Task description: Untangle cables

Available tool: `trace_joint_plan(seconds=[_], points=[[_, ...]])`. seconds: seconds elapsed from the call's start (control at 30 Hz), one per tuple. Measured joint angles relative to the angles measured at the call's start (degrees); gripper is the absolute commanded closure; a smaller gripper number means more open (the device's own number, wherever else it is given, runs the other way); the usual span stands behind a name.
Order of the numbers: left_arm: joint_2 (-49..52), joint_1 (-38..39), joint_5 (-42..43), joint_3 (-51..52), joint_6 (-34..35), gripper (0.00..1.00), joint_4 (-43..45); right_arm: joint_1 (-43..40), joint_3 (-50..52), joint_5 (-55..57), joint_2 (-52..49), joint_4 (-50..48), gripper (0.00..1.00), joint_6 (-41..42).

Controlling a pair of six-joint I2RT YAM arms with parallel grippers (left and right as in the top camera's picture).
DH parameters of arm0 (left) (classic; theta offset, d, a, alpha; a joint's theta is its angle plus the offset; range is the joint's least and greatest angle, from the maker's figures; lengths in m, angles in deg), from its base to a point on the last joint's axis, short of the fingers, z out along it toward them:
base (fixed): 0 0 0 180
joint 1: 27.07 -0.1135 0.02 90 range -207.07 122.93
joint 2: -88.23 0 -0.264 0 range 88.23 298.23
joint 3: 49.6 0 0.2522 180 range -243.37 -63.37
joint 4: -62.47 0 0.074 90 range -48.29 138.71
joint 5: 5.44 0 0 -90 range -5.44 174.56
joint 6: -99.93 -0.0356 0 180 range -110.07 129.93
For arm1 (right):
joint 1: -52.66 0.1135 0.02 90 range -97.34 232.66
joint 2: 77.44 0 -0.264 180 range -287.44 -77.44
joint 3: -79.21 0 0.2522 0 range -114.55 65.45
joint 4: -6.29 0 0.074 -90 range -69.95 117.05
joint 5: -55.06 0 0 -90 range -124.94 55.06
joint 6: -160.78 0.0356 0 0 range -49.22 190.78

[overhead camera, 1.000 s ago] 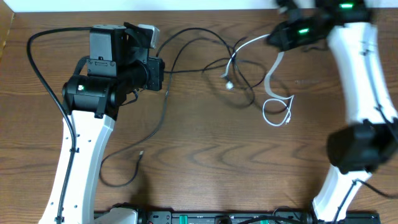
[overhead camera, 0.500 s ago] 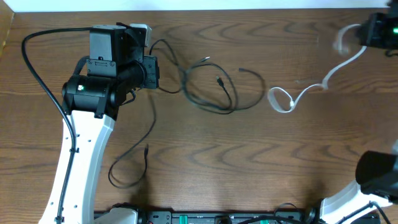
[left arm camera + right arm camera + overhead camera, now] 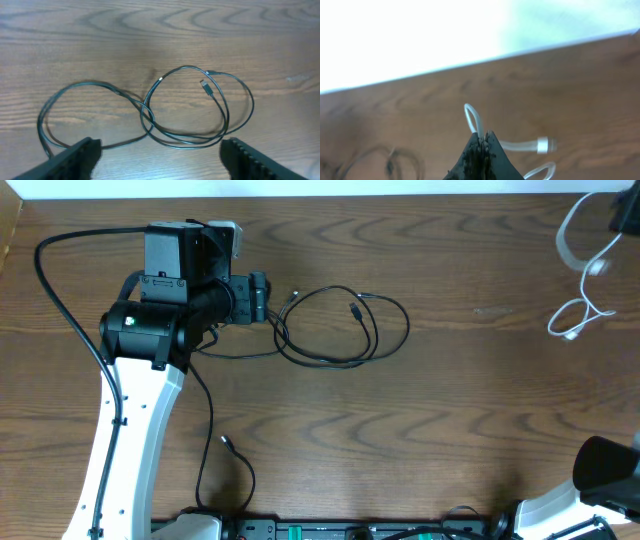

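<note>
The wooden table (image 3: 450, 430) bears two black cables, and the white one no longer touches them. The left arm (image 3: 150, 330) serves as landmark. Its left gripper (image 3: 160, 162) hangs over the wood with jaws spread wide, holding nothing. The black cables lie just beyond that arm's fingers in two crossing loops, with a long tail running back beside the arm's base. The white cable (image 3: 520, 146) hangs well apart from the left arm, across the table, in the right gripper (image 3: 481, 142), whose jaws are pressed together on it. Its separation looks done. What seems left is setting the white cable down and perhaps straightening the black loops. The small black plug (image 3: 205, 86) rests inside the loop farther from the left arm.
</note>
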Motion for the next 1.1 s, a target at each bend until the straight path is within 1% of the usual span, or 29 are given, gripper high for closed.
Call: trace_joint_plan(seconds=[0.27,0.4,0.63,0.77,0.93,0.97,1.0,1.03,1.07,1.1], points=[[0.0,0.0,0.0,0.0,0.1,0.13,0.0,-0.6,-0.5,11.5,-0.1,-17.4,0.99,0.7],[0.0,0.0,0.0,0.0,0.1,0.13,0.0,-0.6,-0.6,17.8,-1.0,-24.3,0.99,0.7],[0.0,0.0,0.0,0.0,0.1,0.13,0.0,-3.4,-1.0,22.4,-8.0,-35.2,0.99,0.8],[0.0,0.0,0.0,0.0,0.1,0.13,0.0,-6.7,-1.0,23.6,-14.7,-37.9,0.99,0.8],[0.0,0.0,0.0,0.0,0.1,0.13,0.0,-9.0,-1.0,24.5,-22.9,-36.0,0.99,0.8],[0.0,0.0,0.0,0.0,0.1,0.13,0.0,-9.1,-1.0,24.5,-24.2,-35.5,0.98,0.8],[0.0,0.0,0.0,0.0,0.1,0.13,0.0,-9.2,-1.0,24.6,-26.0,-34.9,0.89,0.8],[0.0,0.0,0.0,0.0,0.1,0.13,0.0,-9.2,-1.0,24.6,-26.9,-34.6,0.82,0.9],[0.0,0.0,0.0,0.0,0.1,0.13,0.0,-9.2,-1.0,24.6,-28.3,-34.4,0.69,1.2],[0.0,0.0,0.0,0.0,0.1,0.13,0.0,-9.1,-1.0,24.6,-29.4,-34.1,0.53,1.1]])
